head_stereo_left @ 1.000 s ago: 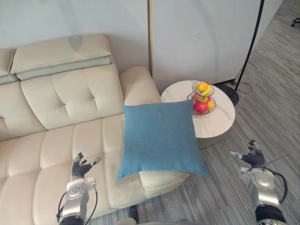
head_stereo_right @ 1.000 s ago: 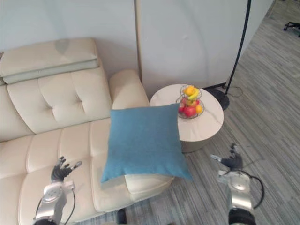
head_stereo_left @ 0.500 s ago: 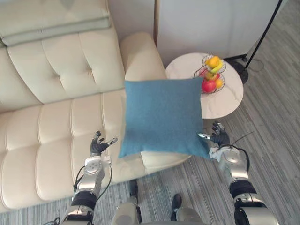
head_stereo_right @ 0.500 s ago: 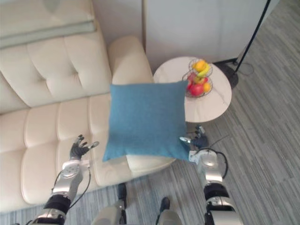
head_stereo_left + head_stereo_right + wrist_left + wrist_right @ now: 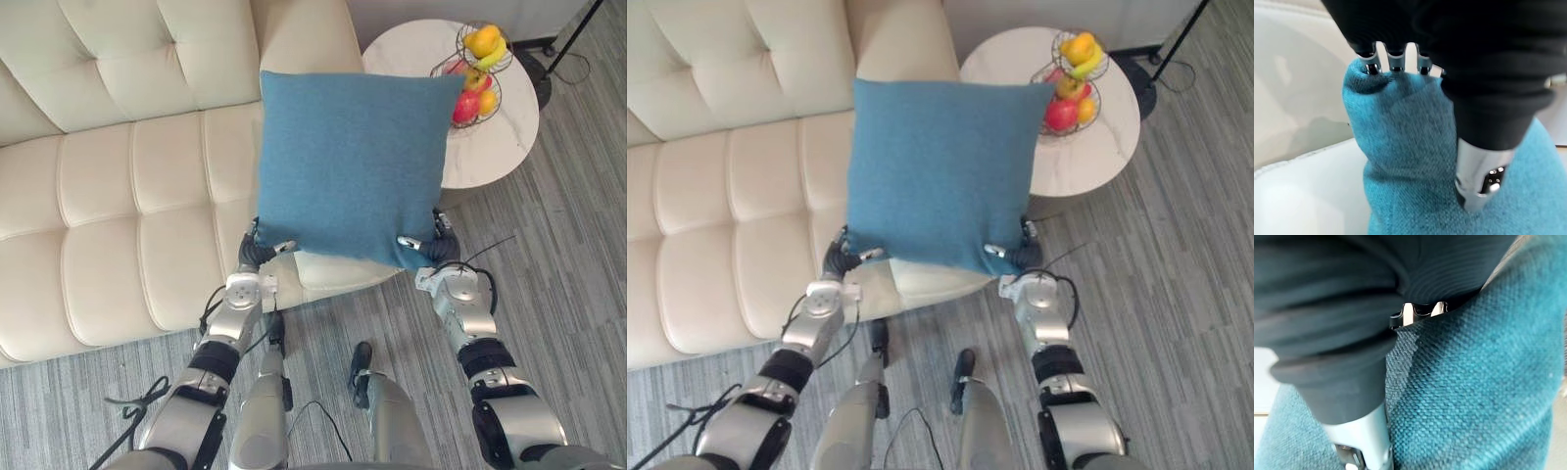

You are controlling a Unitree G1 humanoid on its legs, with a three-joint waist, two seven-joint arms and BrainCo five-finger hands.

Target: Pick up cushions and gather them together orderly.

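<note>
Left eye view: cushion (image 5: 348,162) at the sofa's arm, face toward camera.

A blue cushion (image 5: 348,162) is at the arm end of a cream sofa (image 5: 118,196) — the open left hand (image 5: 257,253) is at its lower left corner, the open right hand (image 5: 431,247) at its lower right. Beside the sofa, a round table (image 5: 495,147) carries a wire basket (image 5: 477,69) of fruit.

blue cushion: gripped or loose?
Loose. The left hand and right hand are each open around a lower corner of the blue cushion, not yet closed on the cloth. Lifted off the sofa: cannot tell.
</note>
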